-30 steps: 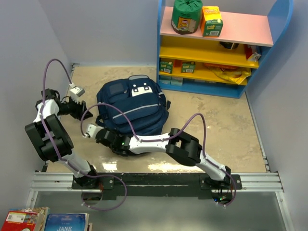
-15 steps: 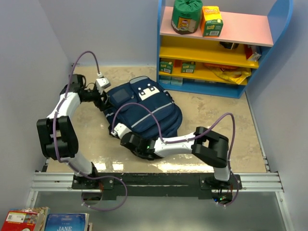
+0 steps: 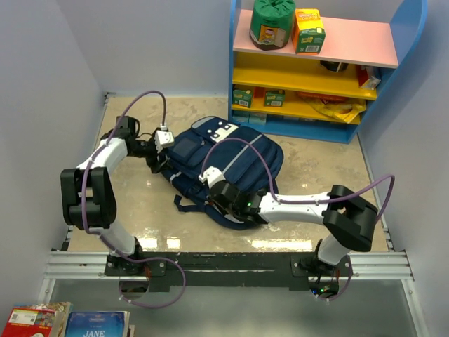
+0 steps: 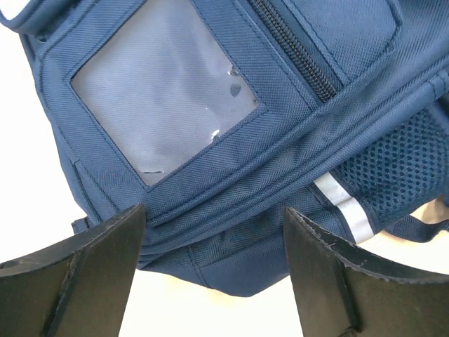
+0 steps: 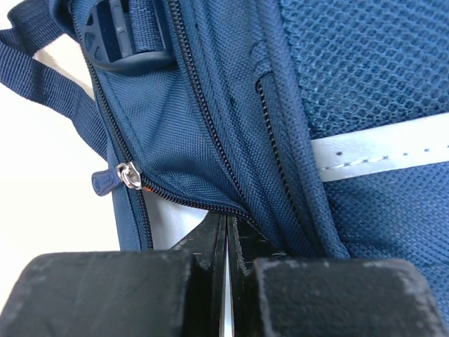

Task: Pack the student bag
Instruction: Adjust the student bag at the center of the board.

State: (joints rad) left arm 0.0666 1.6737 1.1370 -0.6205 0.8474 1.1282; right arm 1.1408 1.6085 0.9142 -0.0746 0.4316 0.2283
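Observation:
The student bag (image 3: 235, 156), navy with white patches, lies on the floor in the middle, its top end towards the shelf. My left gripper (image 3: 159, 161) is at its left end, open. In the left wrist view the bag's (image 4: 295, 133) lower corner sits between the spread fingers (image 4: 84, 274), below a clear window pocket (image 4: 161, 98). My right gripper (image 3: 219, 198) is at the bag's near edge, shut. In the right wrist view its tips (image 5: 228, 228) press against the edge of a parted zipper on the bag (image 5: 210, 119), beside the zipper pull (image 5: 112, 180). I see no fabric between the jaws.
A blue shelf unit (image 3: 238, 84) with pink and yellow boards stands at the back right, with a green pack (image 3: 272, 22) and an orange box (image 3: 309, 30) on top. Grey walls close in left and right. Loose straps (image 3: 184, 203) trail near the bag. Books (image 3: 42, 321) lie below the rail.
The bag has slid and turned to the right, towards the shelf. My right gripper moved right along its near edge and shut. My left gripper opened wider and followed the bag's left end.

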